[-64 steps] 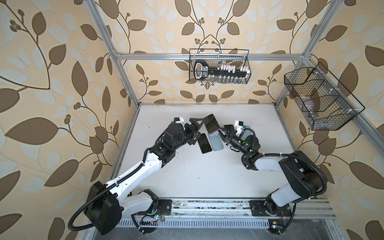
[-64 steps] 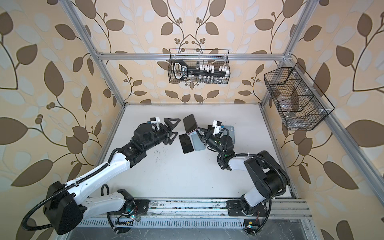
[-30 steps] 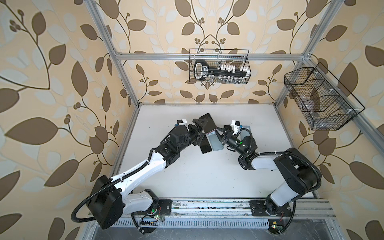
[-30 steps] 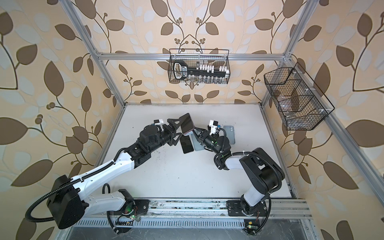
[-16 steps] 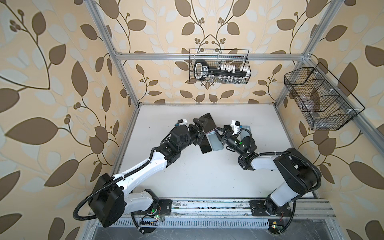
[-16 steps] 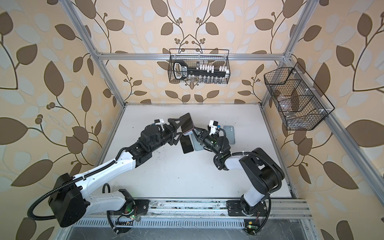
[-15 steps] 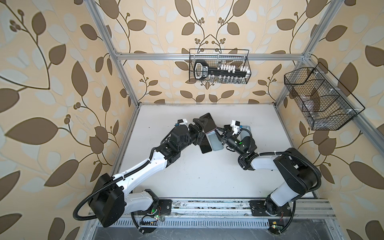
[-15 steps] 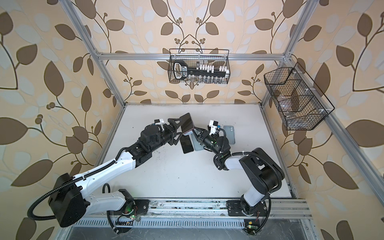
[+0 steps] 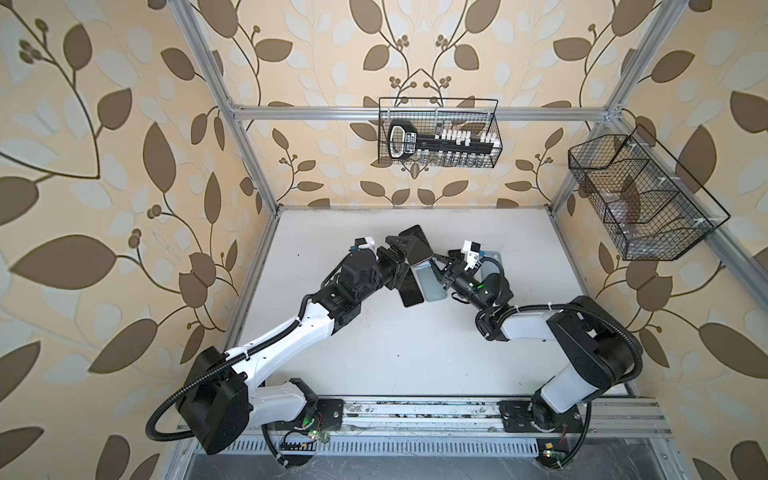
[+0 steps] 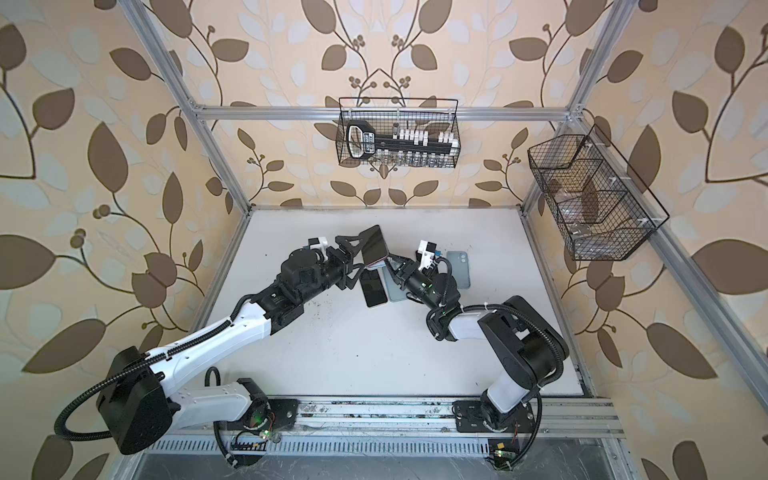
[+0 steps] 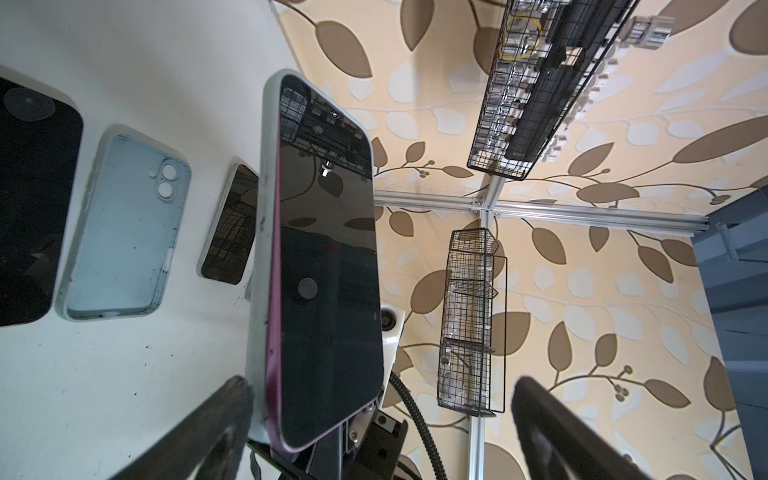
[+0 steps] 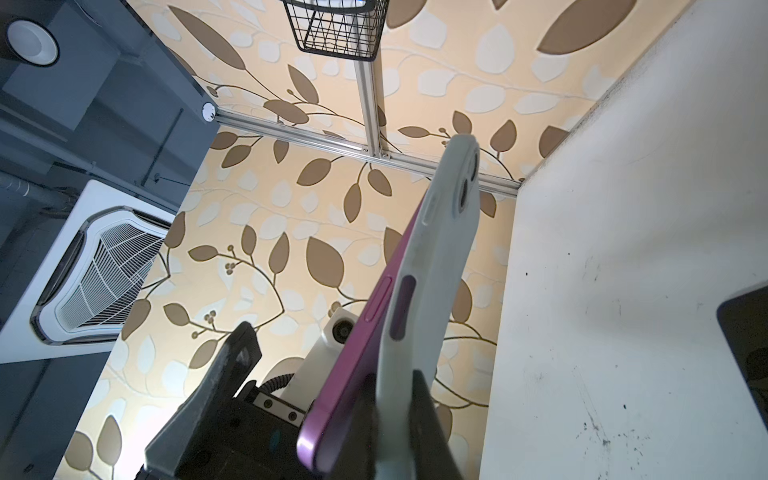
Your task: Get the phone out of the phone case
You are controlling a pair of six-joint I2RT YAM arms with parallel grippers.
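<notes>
The right tool (image 9: 433, 262) clamps the case (image 12: 432, 291) at one end (purple phone (image 11: 328, 270) partly out); the left tool (image 9: 407, 255) gapes wide either side of the phone.

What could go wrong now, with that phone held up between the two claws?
1. The right gripper pinches only one end of the pale case, and the purple phone has lifted out at that corner. The left gripper stands open around it, so the phone might slide free and drop onto the black phone or empty blue case on the table.
2. If the left fingers close over the case's rim too, they may press the phone back in.
</notes>
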